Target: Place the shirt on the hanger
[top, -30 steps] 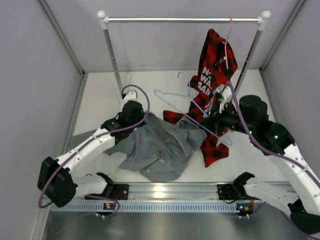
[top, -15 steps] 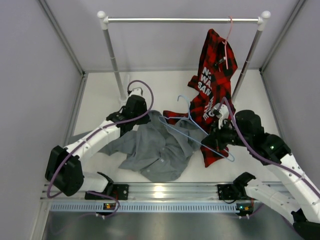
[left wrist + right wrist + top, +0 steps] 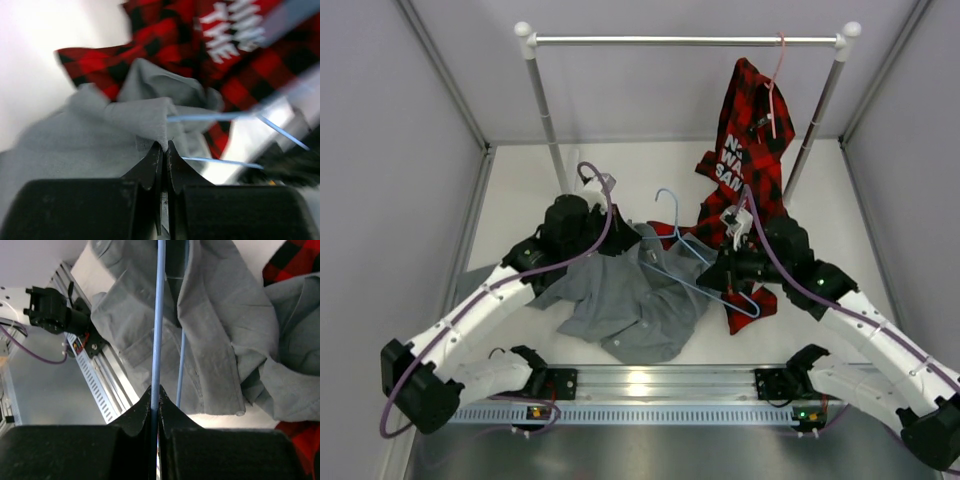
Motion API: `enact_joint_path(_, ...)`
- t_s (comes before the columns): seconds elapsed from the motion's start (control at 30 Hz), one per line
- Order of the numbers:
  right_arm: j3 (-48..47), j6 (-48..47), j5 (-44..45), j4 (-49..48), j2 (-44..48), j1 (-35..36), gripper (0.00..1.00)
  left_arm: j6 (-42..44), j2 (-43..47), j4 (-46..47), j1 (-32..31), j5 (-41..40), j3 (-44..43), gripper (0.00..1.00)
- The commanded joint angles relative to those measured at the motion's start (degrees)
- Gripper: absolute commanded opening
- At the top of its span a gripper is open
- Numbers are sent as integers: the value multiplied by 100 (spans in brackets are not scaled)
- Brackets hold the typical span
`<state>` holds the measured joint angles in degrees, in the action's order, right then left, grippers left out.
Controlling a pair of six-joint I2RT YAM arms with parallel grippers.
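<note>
The grey shirt [image 3: 620, 300] lies crumpled on the table, between the arms. My left gripper [image 3: 620, 243] is shut on a fold of its far edge; the left wrist view shows the pinched cloth [image 3: 150, 117] at the fingertips of this gripper [image 3: 164, 146]. My right gripper [image 3: 717, 278] is shut on the light-blue hanger [image 3: 692, 270] and holds it over the shirt's right side, hook [image 3: 665, 197] pointing away. In the right wrist view, the wire [image 3: 160, 315] runs from this gripper [image 3: 155, 391] across the grey shirt [image 3: 220, 325]. The wire [image 3: 210, 116] also passes just beyond the pinched fold.
A red-and-black plaid shirt [image 3: 745, 150] hangs on a pink hanger [image 3: 775, 85] from the rack rod [image 3: 685, 40] and trails onto the table behind the right gripper. Rack posts [image 3: 545, 110] stand at back. A metal rail [image 3: 650, 380] runs along the near edge.
My right gripper has carried the hanger left and nearer, over the grey shirt. My left gripper has shifted right along the shirt's far edge, with the cloth pinched.
</note>
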<state>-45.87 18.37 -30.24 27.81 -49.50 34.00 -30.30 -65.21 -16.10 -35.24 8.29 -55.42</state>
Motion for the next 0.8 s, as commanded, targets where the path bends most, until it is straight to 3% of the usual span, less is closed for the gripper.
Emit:
enact_joint_path(0.0,235,447,-279,-2099,10,2,0,332,667,362,-175,1208,14,0)
enact_joint_path(0.07,446,736,-606,-2682,-34,2,0,419,817,22,-281,1490,-109,0)
enact_joint_path(0.2,851,1010,-343,-3869,-8,28,0,613,773,-578,-579,1508,-557,0)
enact_joint_path(0.33,712,888,-885,-3706,-402,45,0,754,800,-701,-940,1570,-856,0)
enact_joint_path(0.43,640,582,757,-2969,-307,256,0,973,642,-1306,-1239,791,-1391,0)
enact_joint_path(0.47,658,528,861,-2896,-228,274,0,991,606,-1534,-1300,344,-1662,0)
enact_joint_path(0.5,667,475,766,-2869,-97,283,0,991,562,-1746,-1301,-722,-1778,0)
enact_joint_path(0.6,527,27,-550,-2468,-51,291,0,1079,265,-2519,-1301,-2816,-2051,0)
enact_joint_path(0.67,447,-167,-1061,-1993,-60,291,0,1271,167,-2653,-1301,-3105,-2043,0)
enact_joint_path(0.77,613,-430,-2010,-1806,1,283,0,1570,53,-2417,-1301,-2746,-1982,0)
